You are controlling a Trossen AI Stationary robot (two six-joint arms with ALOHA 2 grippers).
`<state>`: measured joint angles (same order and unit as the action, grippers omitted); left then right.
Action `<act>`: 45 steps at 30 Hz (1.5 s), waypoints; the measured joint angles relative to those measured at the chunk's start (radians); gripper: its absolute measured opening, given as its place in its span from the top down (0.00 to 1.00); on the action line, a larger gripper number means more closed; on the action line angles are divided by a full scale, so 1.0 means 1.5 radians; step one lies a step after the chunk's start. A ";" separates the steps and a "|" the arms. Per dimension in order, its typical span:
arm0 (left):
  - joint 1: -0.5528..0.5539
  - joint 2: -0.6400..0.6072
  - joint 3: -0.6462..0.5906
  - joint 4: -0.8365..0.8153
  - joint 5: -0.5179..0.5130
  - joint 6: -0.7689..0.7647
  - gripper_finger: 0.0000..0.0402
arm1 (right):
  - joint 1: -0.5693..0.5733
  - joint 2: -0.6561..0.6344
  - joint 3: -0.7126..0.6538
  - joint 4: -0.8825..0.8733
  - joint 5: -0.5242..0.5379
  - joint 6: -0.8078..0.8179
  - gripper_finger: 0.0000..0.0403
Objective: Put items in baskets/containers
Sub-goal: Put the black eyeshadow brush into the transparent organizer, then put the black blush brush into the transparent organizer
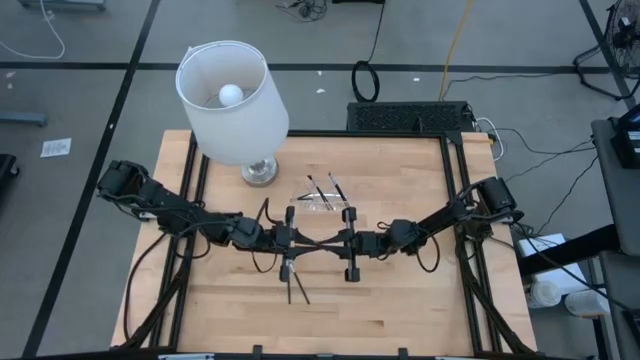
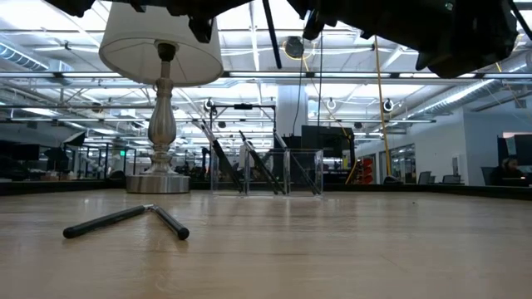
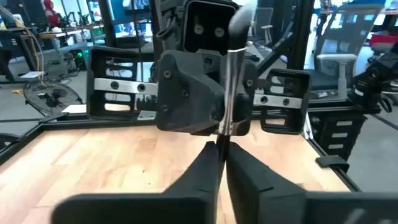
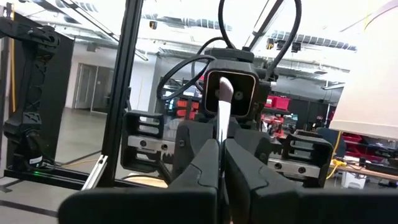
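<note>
Meanwhile both grippers (image 1: 288,240) (image 1: 350,240) are hovering mid-table, each pinching a stick (image 3: 231,74) (image 4: 222,112), while several sticks are already leaning in the clear tray (image 2: 266,173) and two (image 2: 125,219) are lying loose, waiting.

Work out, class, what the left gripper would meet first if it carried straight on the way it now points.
The left gripper points across the table at the right gripper, facing it. Both seem shut on one stick between them, so beyond that stick it would likely meet the right gripper first. The exact gap is unclear.
</note>
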<state>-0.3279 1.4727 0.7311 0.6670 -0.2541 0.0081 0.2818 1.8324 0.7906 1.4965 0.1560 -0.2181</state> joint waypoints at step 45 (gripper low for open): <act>-0.112 0.000 0.000 -0.317 -0.087 -0.079 0.89 | 0.083 -0.258 0.174 -1.202 0.128 0.310 0.85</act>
<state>-0.4955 1.4727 0.7307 0.1921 -0.3843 -0.1104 0.4070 1.4447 1.0523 -0.3067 0.3487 0.2475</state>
